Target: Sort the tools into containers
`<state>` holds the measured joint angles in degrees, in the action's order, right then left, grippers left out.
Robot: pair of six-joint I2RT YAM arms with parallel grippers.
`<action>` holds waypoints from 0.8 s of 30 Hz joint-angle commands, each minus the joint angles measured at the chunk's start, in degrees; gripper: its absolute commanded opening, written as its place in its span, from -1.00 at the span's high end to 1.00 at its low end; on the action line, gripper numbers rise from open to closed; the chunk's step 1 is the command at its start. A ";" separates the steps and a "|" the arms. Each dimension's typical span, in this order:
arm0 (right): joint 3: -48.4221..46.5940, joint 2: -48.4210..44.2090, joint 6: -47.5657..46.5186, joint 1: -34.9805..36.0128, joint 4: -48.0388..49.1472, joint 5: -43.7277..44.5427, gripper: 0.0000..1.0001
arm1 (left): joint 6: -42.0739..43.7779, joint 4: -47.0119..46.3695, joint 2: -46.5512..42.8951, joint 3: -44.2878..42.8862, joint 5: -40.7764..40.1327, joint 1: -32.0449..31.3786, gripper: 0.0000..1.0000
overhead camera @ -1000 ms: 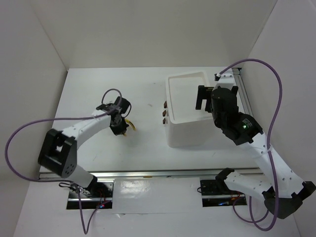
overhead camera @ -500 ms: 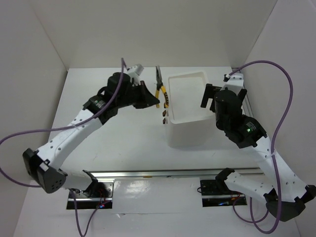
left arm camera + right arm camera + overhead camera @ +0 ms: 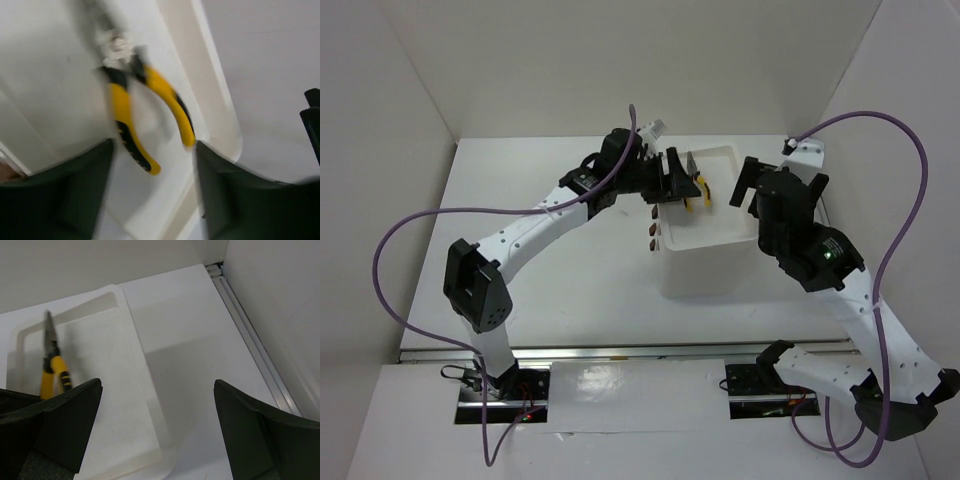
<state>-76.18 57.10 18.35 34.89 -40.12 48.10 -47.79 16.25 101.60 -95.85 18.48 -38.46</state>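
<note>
The yellow-black needle-nose pliers [image 3: 698, 190] are in the shallow top tray [image 3: 720, 158] of the white box of containers [image 3: 705, 270], loose and blurred. My left gripper [image 3: 682, 178] hovers over the tray's left side, open, with the pliers [image 3: 120, 107] just beyond its dark fingers [image 3: 75, 190]; one handle end comes close to the right finger. My right gripper [image 3: 782, 178] is open and empty over the box's right edge. In its view the pliers [image 3: 52, 372] lie at the tray's [image 3: 135, 345] left. No other tools show.
Dark red-brown drawer handles [image 3: 654, 230] line the box's left face. A metal rail [image 3: 250, 340] runs along the table's right edge beside the wall. Purple cables loop from both arms. White walls close in the table on three sides.
My left arm carried the pliers from the table's left over to the box tray, then its gripper opened and let them go. The right gripper shifted slightly right, still open.
</note>
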 commanded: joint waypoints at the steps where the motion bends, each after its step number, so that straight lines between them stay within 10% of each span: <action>1: -3.01 -0.76 -0.15 0.44 -1.63 2.62 -1.00 | -1.69 -1.92 1.14 -3.90 2.00 -0.30 -0.55; 2: -3.01 -0.76 -0.16 0.44 -1.63 2.62 -1.00 | -1.69 -1.92 1.14 -3.90 2.00 -0.30 -1.00; 9: -5.03 -0.76 -1.39 0.44 -2.68 2.70 -1.00 | 1.20 -0.61 -9.38 -0.49 -4.93 -0.30 -1.00; 17: -8.72 -6.99 0.72 0.44 -11.82 -0.82 -1.00 | 4.81 17.22 -43.29 24.35 -37.51 0.22 -1.00; 24: -7.94 -12.18 0.72 0.44 -17.88 2.08 -1.00 | 6.83 36.03 -67.92 27.39 -46.87 0.22 -1.00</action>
<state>-83.35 46.00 18.52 34.92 -53.54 47.86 -43.20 42.24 35.27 -68.62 -21.26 -38.37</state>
